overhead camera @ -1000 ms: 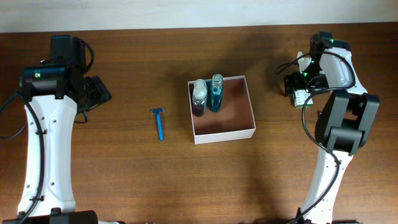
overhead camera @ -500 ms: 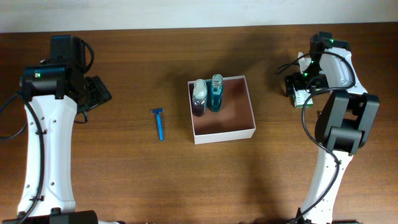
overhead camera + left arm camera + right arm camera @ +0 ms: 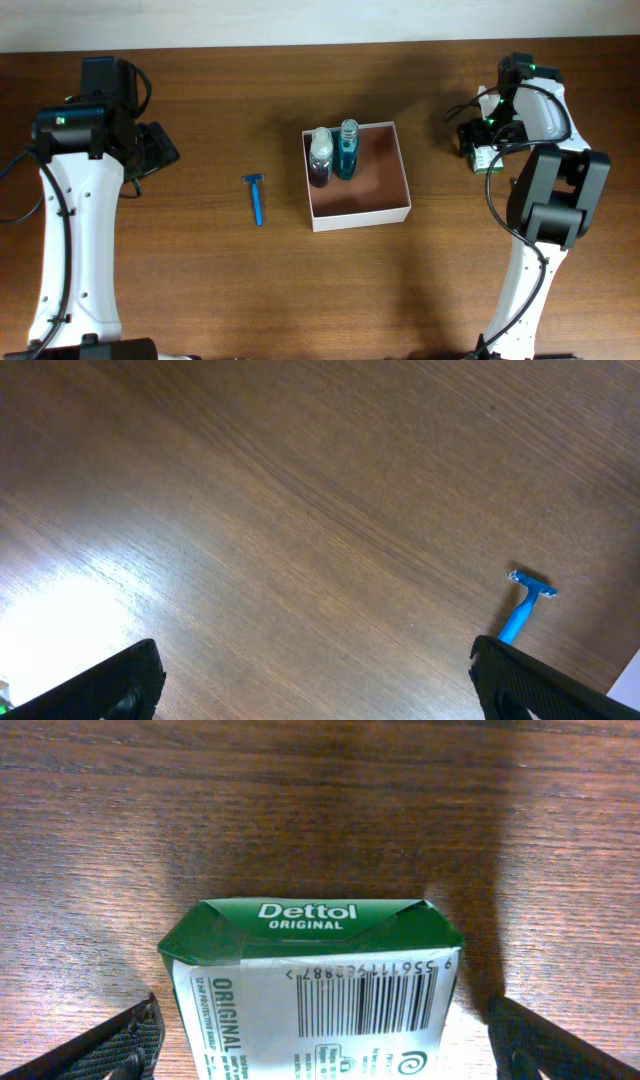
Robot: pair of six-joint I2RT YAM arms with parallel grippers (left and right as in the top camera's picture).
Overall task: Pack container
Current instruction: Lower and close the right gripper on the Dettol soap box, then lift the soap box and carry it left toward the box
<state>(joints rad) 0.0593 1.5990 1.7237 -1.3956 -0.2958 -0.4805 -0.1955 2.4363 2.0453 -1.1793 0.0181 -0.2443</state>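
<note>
Nothing has shifted since the earlier frames. The left gripper [image 3: 312, 660] hangs with fingers apart over the tabletop [image 3: 200, 280]. A blue razor [image 3: 256, 197] lies left of the container [image 3: 378, 190], which sits mid-tabletop with two bottles [image 3: 320, 158] in its far-left corner. The right gripper [image 3: 325, 1010], spread wide, straddles the Dettol carton [image 3: 310, 985].

dettol carton [image 3: 310, 975]: green-and-white, on wood table [image 3: 300, 810] | right gripper [image 3: 325, 1042]: spread wide, flanking carton, gap each side

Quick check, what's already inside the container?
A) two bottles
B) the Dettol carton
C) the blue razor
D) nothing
A: two bottles stand inside the container, while the razor and the Dettol carton sit outside it on the table.
</note>
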